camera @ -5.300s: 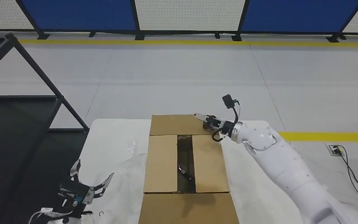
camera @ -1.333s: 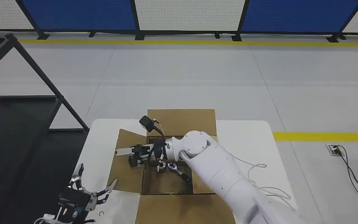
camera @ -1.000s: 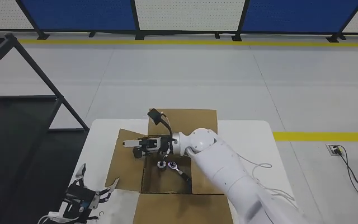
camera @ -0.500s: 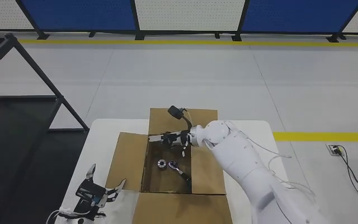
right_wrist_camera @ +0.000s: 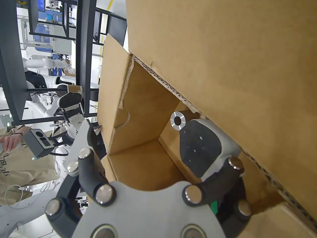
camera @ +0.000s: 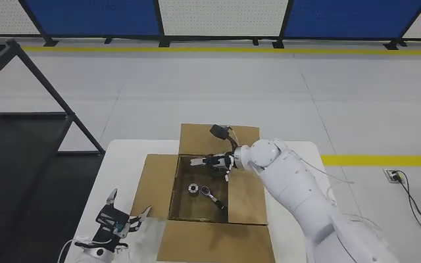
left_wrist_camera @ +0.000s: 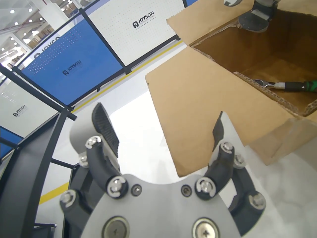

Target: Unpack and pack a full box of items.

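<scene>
The right tool (camera: 214, 160), spread wide and empty, is drawing back across the open box (camera: 155, 185) toward its right rim; the left tool (camera: 129, 205), also wide, is edging nearer the box on the white counter (camera: 122, 161); blue panels (camera: 92, 16) are lining the room behind

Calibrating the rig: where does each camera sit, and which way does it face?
Top view: above the arms, looking down at the open box; both arms show in part.
Left wrist view: behind the left end effector, facing the box's flap and the wrench inside.
Right wrist view: behind the right end effector, facing into the box at a metal ring.
Top and left wrist share the wrench; top and right wrist, the ring.
</scene>
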`<state>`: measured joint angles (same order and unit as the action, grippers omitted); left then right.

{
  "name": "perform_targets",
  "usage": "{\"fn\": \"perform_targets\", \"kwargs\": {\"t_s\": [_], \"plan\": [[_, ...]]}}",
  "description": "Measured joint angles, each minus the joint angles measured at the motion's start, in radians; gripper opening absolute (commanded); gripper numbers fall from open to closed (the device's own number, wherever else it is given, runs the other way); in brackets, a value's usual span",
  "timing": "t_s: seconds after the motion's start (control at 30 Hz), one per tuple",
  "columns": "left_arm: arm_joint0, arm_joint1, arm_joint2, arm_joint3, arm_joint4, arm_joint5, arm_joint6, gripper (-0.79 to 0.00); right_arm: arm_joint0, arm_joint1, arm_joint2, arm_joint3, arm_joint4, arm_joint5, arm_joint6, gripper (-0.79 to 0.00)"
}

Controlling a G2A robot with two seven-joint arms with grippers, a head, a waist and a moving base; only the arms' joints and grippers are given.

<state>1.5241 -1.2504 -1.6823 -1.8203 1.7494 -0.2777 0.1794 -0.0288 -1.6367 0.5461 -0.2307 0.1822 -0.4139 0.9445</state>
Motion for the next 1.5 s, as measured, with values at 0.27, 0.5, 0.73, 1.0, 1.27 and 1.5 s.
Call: {"fn": "perform_targets", "kwargs": {"t_s": [0.27,0.5,0.73,1.0,1.27,1.5], "plan": [[-0.02,0.004,0.001,0.016,-0.008,0.001,0.0,0.0,-0.046,0.069,0.091,-0.09,0.09,-0.176,0.096,0.0],[-0.025,0.008,0.007,0.027,-0.009,0.003,-0.003,0.0,-0.128,0.152,0.213,-0.232,0.192,-0.333,0.106,0.0],[-0.017,0.012,0.001,-0.004,-0.011,0.006,0.004,0.0,-0.262,0.245,0.354,-0.448,0.221,-0.327,0.089,0.0],[0.031,0.022,-0.054,-0.194,0.018,-0.013,-0.008,0.0,-0.44,0.332,0.514,-0.733,0.167,-0.215,0.079,0.0],[0.051,0.032,-0.104,-0.429,-0.006,-0.098,-0.056,0.0,-0.569,0.386,0.642,-0.928,0.115,-0.129,0.089,0.0],[-0.088,0.041,-0.018,-0.413,-0.126,-0.28,-0.244,0.0,-0.649,0.415,0.726,-0.971,0.12,-0.146,0.111,0.0]]}}
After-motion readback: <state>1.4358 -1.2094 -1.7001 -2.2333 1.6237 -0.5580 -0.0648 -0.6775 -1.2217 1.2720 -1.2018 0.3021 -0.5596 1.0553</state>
